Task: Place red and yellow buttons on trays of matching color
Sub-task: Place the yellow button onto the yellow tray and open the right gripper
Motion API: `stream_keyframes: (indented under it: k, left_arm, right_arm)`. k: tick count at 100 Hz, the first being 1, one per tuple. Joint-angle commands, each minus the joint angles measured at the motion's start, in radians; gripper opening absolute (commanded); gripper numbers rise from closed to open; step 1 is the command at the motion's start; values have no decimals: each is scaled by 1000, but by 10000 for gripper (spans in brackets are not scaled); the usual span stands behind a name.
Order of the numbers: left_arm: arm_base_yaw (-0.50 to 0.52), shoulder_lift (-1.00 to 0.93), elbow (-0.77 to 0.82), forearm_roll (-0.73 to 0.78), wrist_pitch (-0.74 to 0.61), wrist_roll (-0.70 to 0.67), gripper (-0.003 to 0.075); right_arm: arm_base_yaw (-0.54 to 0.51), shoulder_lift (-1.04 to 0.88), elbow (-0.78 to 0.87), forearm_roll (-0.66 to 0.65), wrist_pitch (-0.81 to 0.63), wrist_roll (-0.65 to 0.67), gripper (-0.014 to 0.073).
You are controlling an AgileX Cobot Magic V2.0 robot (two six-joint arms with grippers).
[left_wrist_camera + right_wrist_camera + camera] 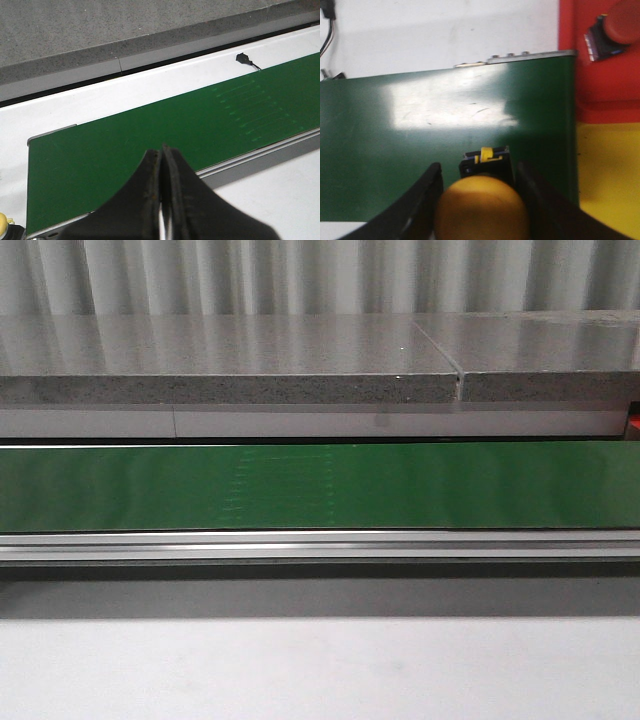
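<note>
In the right wrist view my right gripper [479, 172] is shut on a yellow button [481, 212]; its round cap fills the space between both fingers, and its black body points out over the green belt [420, 135]. Just past the belt's end a red button [620, 25] lies on the red tray [605, 80]. The yellow tray [607, 175] adjoins it. My left gripper [161, 150] is shut with nothing in it, above the belt's near edge. Another yellow button [4, 222] peeks in at the corner of the left wrist view. Neither gripper shows in the front view.
The green belt [320, 485] runs across the front view, with a metal rail [320, 545] on its near side and a grey stone ledge [230, 365] behind. A small black connector [243, 58] lies on the white surface beyond the belt. Cables [326, 30] hang near the belt.
</note>
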Motion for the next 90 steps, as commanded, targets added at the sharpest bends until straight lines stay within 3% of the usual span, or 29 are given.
stream_keyframes:
  k: [1,17,36,58,90]
  left_arm:
    - [-8,3,-25,-33,-60,-2,-20]
    - [-8,3,-25,-33,-60,-2,-20]
    - [-8,3,-25,-33,-60,-2,-20]
    - [-8,3,-25,-33,-60,-2,-20]
    - [-8,3,-25,-33,-60,-2,-20]
  right_arm:
    - [-59,-45,-29,10,-38,29,162]
    - [-168,-45,-22,-6,-53,82,162]
    - [-253,-42,68,-6,-193,113,162]
    - [-269,-21,199,-4,-354,133,162]
    - [-269,100,214,68,-395,133,162]
